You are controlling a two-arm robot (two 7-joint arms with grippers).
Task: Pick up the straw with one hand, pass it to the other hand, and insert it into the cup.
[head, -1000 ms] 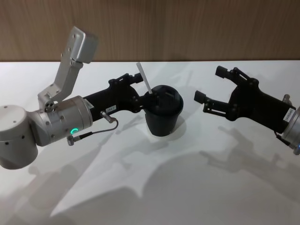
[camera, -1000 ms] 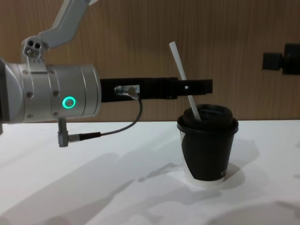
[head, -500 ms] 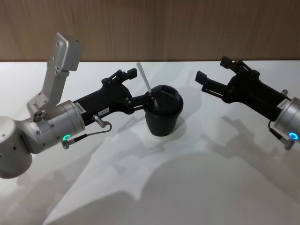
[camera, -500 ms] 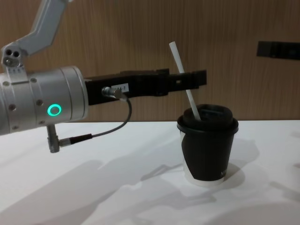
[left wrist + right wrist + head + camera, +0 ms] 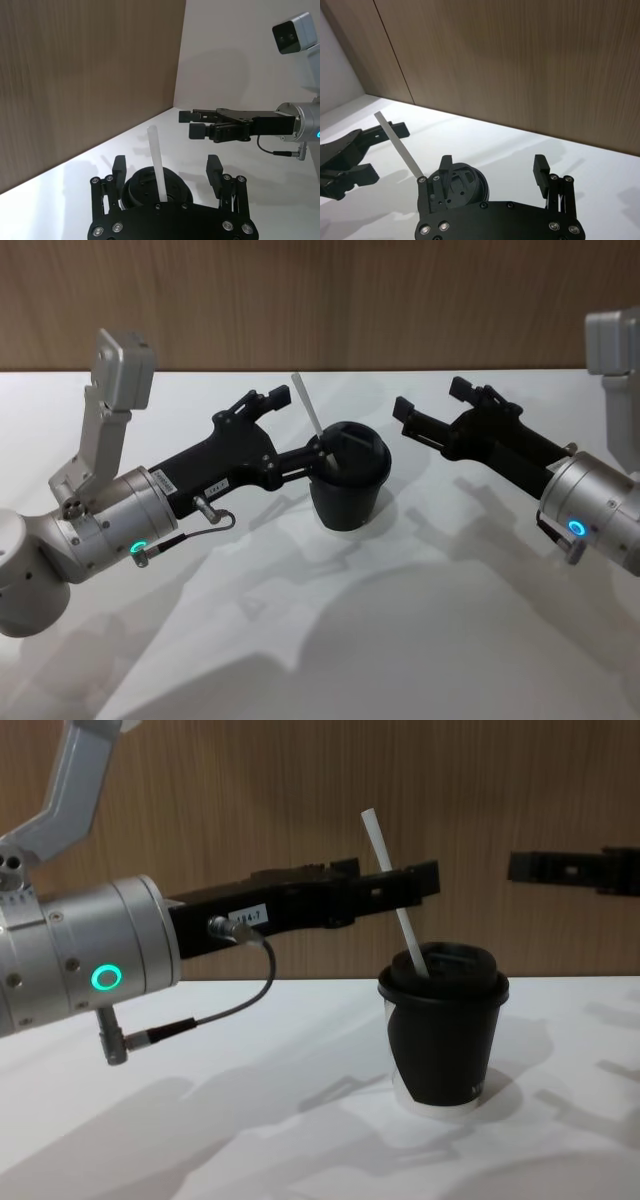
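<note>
The straw [image 5: 308, 414] stands tilted in the cup [image 5: 347, 489], seemingly untouched between the left gripper [image 5: 299, 430]'s spread jaws; right gripper [image 5: 432, 408] likewise agape.

The cup [image 5: 441, 1040] looks like matt black paper, with a white band at its foot. Its lid [image 5: 444, 974] is black plastic with a soft shine. The straw [image 5: 392, 888] is plain white and smooth, without shine. The left gripper [image 5: 290, 430], open beside the cup, is matt black, maybe plastic or painted metal, with small shiny screws. Behind it, the wrist [image 5: 75, 960] is smooth silver metal with a dull brushed look, a glowing green ring, and a thin dark cable [image 5: 232, 1006] with a shiny metal plug. The right gripper [image 5: 430, 410] is matt black too. The table [image 5: 400, 640] is smooth, white and matt. The wall [image 5: 400, 300] is brown wood with fine lines.
</note>
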